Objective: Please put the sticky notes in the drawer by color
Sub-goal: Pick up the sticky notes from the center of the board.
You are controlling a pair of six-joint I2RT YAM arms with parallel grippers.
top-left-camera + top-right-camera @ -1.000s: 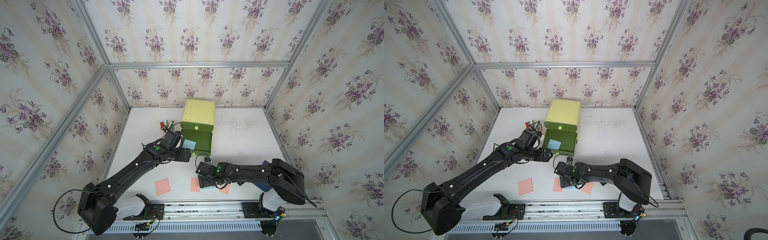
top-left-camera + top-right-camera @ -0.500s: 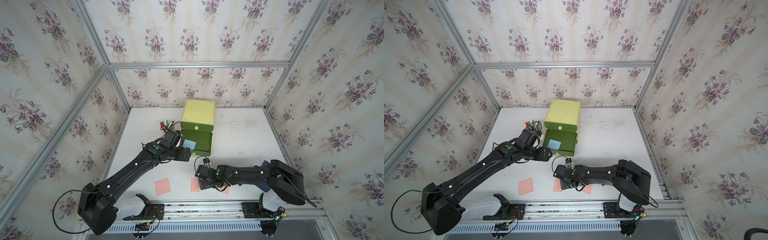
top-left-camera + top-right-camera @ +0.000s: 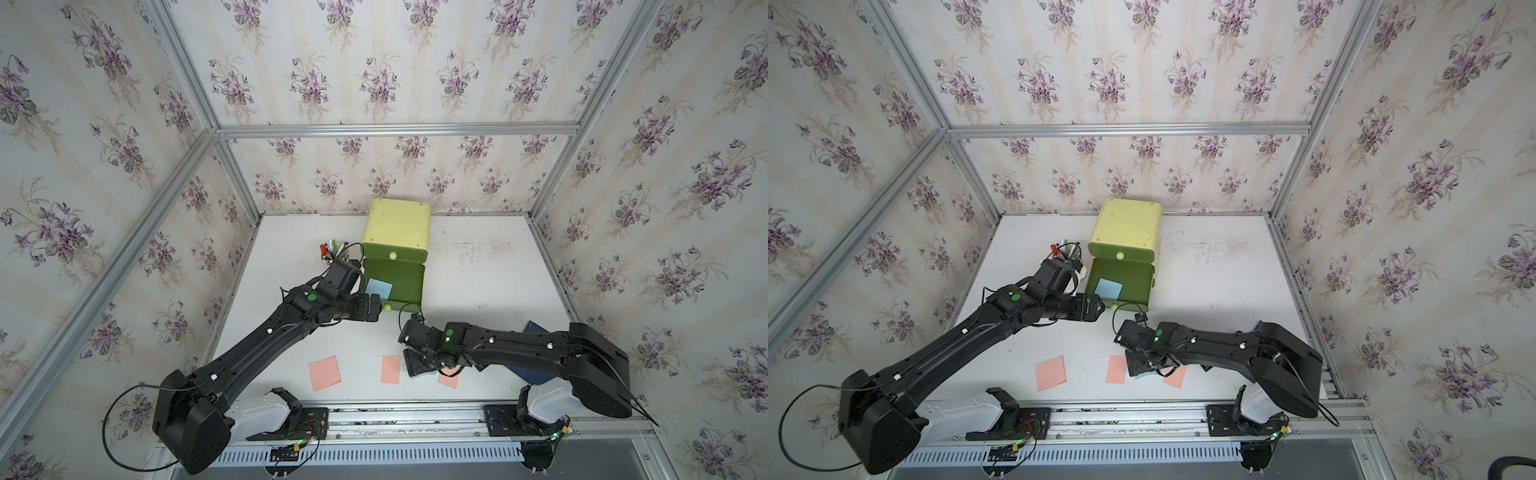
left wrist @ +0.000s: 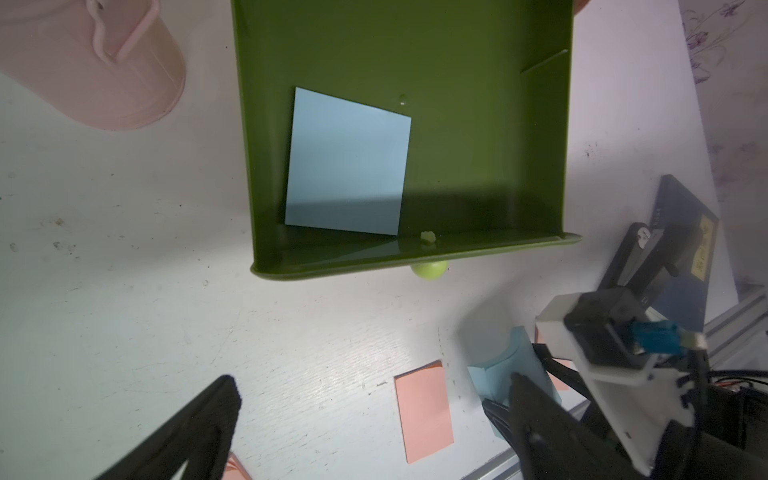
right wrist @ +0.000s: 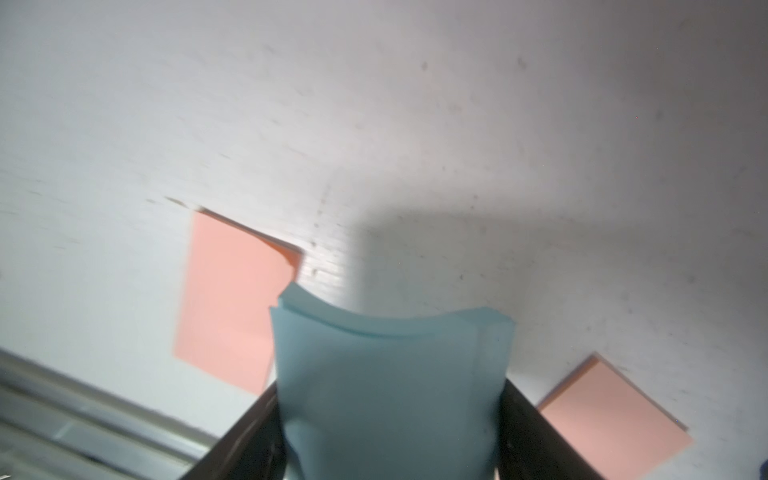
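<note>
The blue sticky note (image 5: 386, 345) is pinched in the right gripper (image 5: 390, 390) and bows upward between its fingers. Salmon notes (image 5: 232, 299) lie flat on the tabletop (image 5: 415, 104) to either side. A straight, gentle lift is advised, so the paper is not creased or dragged. The left gripper (image 4: 370, 378) is spread wide and empty. Just ahead of it the open drawer (image 4: 457, 245) is seen, with a blue note (image 4: 347, 162) inside.

Robot lab cell: aluminium frame (image 3: 395, 129), floral wallpaper panels (image 3: 374, 62), white table (image 3: 478, 270)
</note>
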